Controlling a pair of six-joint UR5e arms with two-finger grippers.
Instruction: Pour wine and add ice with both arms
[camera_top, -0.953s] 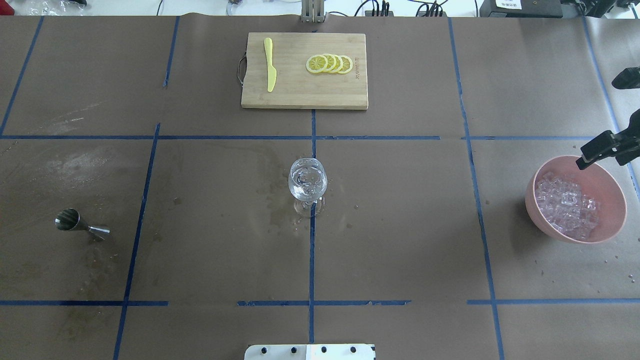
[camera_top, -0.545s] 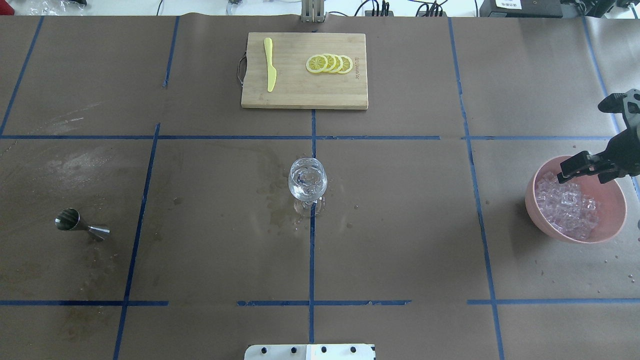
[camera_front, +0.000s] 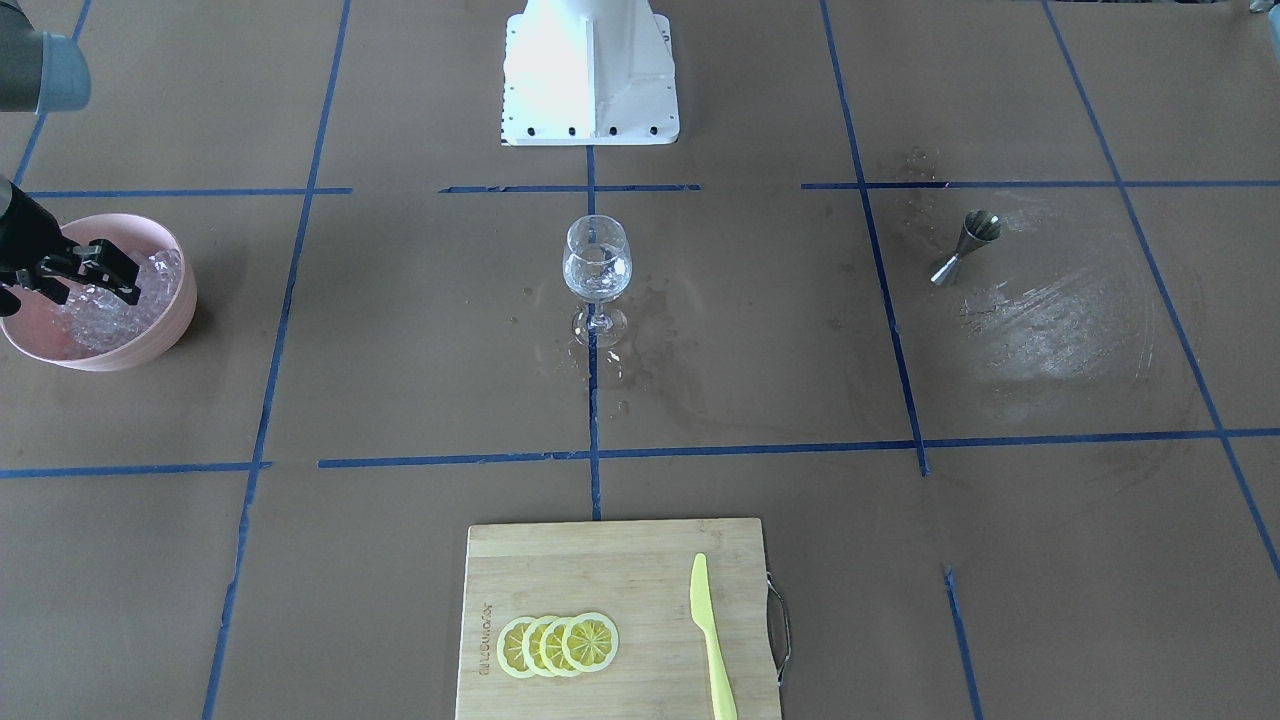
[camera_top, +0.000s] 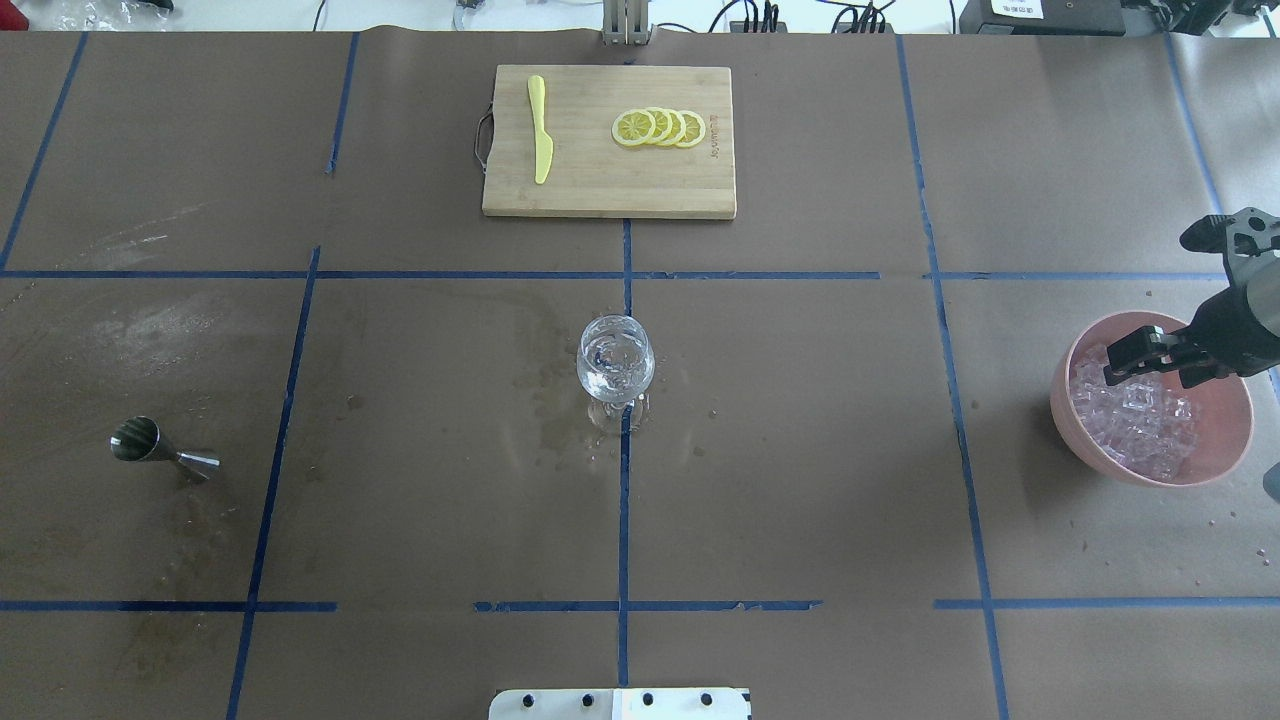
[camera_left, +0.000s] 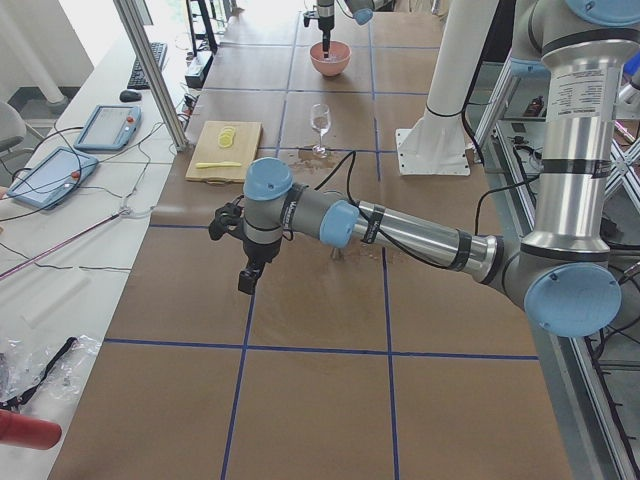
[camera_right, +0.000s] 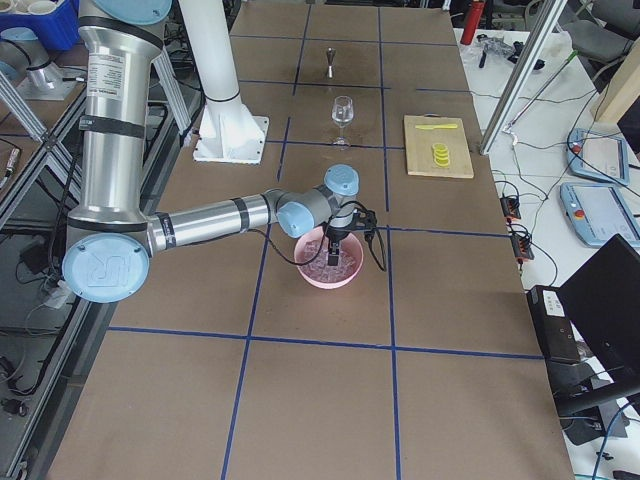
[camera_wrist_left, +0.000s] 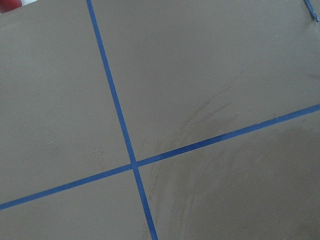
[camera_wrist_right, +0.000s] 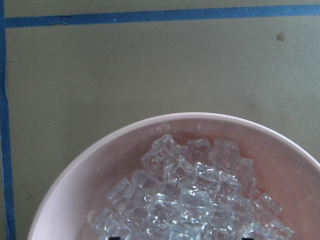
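Note:
A pink bowl (camera_top: 1235, 440) at the table's right end holds the ice (camera_top: 1140, 425), a heap of small clear cubes. My right gripper (camera_top: 1150, 368) hangs open just over the heap, inside the bowl's far rim. Its two black fingertips (camera_wrist_right: 115, 238) show wide apart at the bottom of the right wrist view, above the ice (camera_wrist_right: 190, 200). The wine glass (camera_top: 615, 360) stands upright mid-table with clear contents; I cannot tell whether they are wine. My left gripper (camera_left: 246, 282) points down over bare table at the left end; I cannot tell whether it is open.
A steel jigger (camera_top: 160, 450) stands upright at the left. At the far edge, a wooden cutting board (camera_top: 600, 190) carries lemon slices (camera_top: 660, 127) and a yellow knife (camera_top: 540, 130). Wet stains surround the glass's foot. The white base (camera_top: 620, 703) sits front centre.
My right gripper has come in from the right edge, moving left and lower, from over the bowl's far rim to above the ice heap. Nothing else has moved.

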